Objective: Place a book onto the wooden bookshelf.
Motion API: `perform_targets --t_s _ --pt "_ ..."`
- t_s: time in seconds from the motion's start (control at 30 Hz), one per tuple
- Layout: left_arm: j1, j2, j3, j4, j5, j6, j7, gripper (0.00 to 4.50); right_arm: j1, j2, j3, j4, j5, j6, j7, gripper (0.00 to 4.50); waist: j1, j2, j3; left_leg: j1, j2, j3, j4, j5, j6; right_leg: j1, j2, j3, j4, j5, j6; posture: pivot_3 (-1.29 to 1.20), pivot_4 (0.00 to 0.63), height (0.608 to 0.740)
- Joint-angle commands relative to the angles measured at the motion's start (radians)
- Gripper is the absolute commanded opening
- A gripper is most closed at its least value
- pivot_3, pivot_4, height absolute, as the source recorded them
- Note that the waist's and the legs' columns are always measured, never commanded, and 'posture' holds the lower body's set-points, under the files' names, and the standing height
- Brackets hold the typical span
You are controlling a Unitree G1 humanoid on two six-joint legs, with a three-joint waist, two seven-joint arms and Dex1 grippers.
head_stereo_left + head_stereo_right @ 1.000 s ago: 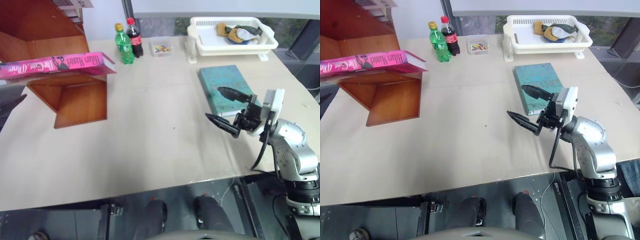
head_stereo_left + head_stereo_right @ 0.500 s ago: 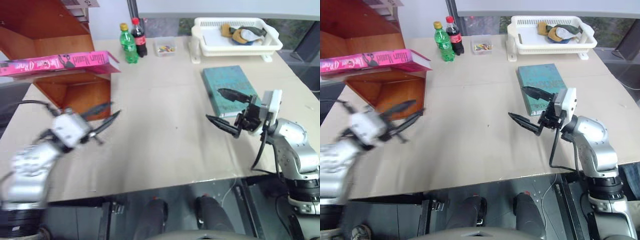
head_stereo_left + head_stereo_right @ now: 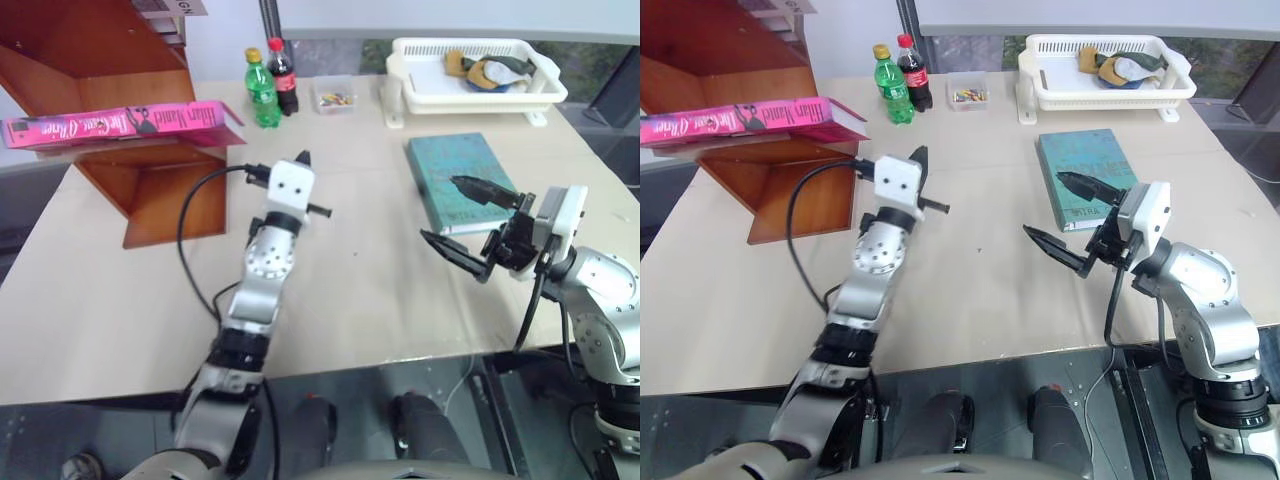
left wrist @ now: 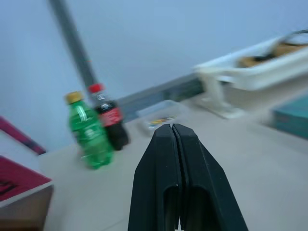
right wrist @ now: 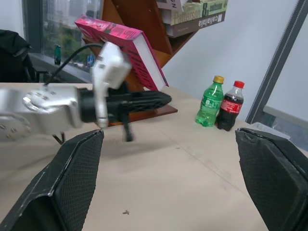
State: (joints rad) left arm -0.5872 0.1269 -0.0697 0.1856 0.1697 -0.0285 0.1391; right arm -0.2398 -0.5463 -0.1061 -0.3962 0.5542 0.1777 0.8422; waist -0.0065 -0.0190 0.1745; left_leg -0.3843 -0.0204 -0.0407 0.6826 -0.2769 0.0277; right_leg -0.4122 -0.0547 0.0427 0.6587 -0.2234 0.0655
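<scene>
Left gripper (image 4: 173, 139): now over the table's middle, fingers pressed together, empty; earlier spread apart.
Right gripper (image 3: 470, 220): unchanged, fingers wide apart, empty.
Book (image 3: 115, 123): resting on the wooden bookshelf (image 3: 165, 190).

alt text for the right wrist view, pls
The left gripper, shut and empty, reaches out above the beige table, seen between the right gripper's open fingers. Behind it the pink book lies on the wooden bookshelf, with a green bottle and a cola bottle beside.

You had a beige table (image 3: 350, 300) before a pale wall (image 4: 159, 43), a dark post (image 4: 72, 43) rising behind it, and windows (image 5: 62, 29) to one side.
</scene>
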Motion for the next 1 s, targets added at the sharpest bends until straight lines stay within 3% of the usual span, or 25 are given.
perform_targets --t_s 0.03,0.3,0.67,0.77,1.0 --pt "-0.102 -0.03 0.058 0.071 0.054 -0.029 0.169 0.05 -0.014 -0.014 -0.031 -0.05 0.012 0.006 -0.022 4.5 -0.001 0.0 0.0 0.0 0.0 0.0 0.0 0.0 0.0 0.0 0.0 0.0 0.0 0.0 0.0 0.0 0.15 0.74" --pt "-0.334 0.0 0.157 0.342 0.064 -0.047 0.358 0.05 -0.028 -0.013 -0.02 -0.039 0.003 0.001 -0.027 4.5 -0.002 0.0 0.0 -0.001 -0.002 -0.001 0.0 0.0 0.0 0.0 0.0 -0.001 -0.002 0.0 0.0 0.0 0.15 0.74" --pt "-0.265 0.023 0.196 0.269 0.072 -0.044 0.434 0.05 -0.028 -0.025 -0.038 -0.03 -0.003 0.0 -0.028 4.5 -0.014 0.0 0.0 -0.001 0.0 0.001 -0.001 0.0 0.0 -0.002 -0.001 0.001 -0.002 0.0 0.0 0.0 0.15 0.74" --pt "-0.243 0.014 0.186 0.244 0.049 -0.07 0.383 0.05 -0.021 -0.029 -0.046 -0.027 -0.002 -0.004 -0.025 4.5 -0.015 0.0 0.0 -0.001 0.0 0.002 -0.002 0.0 0.0 -0.002 0.0 0.001 -0.002 0.0 0.0 0.0 0.15 0.74" --pt "-0.135 0.035 0.11 0.128 -0.039 -0.209 0.099 0.05 -0.003 -0.036 -0.061 -0.025 0.003 -0.017 -0.011 4.5 -0.001 0.0 0.0 -0.002 0.001 0.002 -0.002 0.0 0.0 -0.002 -0.002 0.001 -0.002 0.0 0.0 0.0 0.15 0.74"
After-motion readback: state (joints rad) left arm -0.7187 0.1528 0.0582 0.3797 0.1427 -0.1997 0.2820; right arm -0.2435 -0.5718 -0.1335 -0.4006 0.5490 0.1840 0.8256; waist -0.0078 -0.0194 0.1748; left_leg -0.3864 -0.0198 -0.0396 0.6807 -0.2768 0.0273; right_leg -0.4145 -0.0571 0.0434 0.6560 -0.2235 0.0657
